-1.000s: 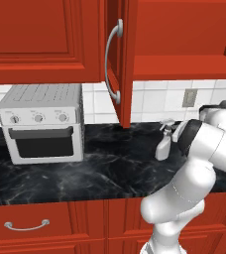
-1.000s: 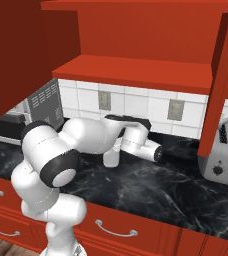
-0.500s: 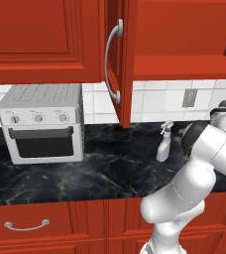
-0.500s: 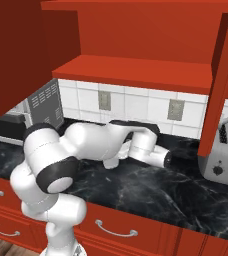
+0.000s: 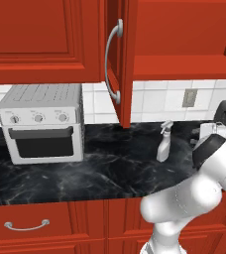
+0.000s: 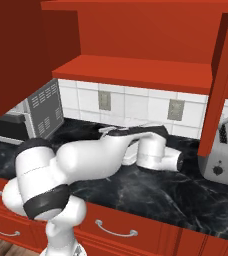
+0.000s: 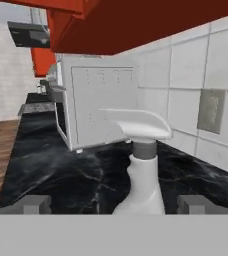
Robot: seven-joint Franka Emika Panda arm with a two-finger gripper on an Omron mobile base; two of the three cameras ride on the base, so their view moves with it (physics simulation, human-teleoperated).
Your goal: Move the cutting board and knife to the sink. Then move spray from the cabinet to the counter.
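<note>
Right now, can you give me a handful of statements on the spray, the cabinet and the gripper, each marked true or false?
1. The spray stands upright on the counter. True.
2. The cabinet door is shut. False: it stands open, edge-on in the left base view, and the red shelf inside is bare.
3. The gripper is shut on the spray. False: in the hand view its fingertips sit apart on either side of the bottle's base, not closed on it.
4. A toaster oven sits on the counter, left of the spray in the left base view. True.
5. The spray lies on its side. False: it is upright.
</note>
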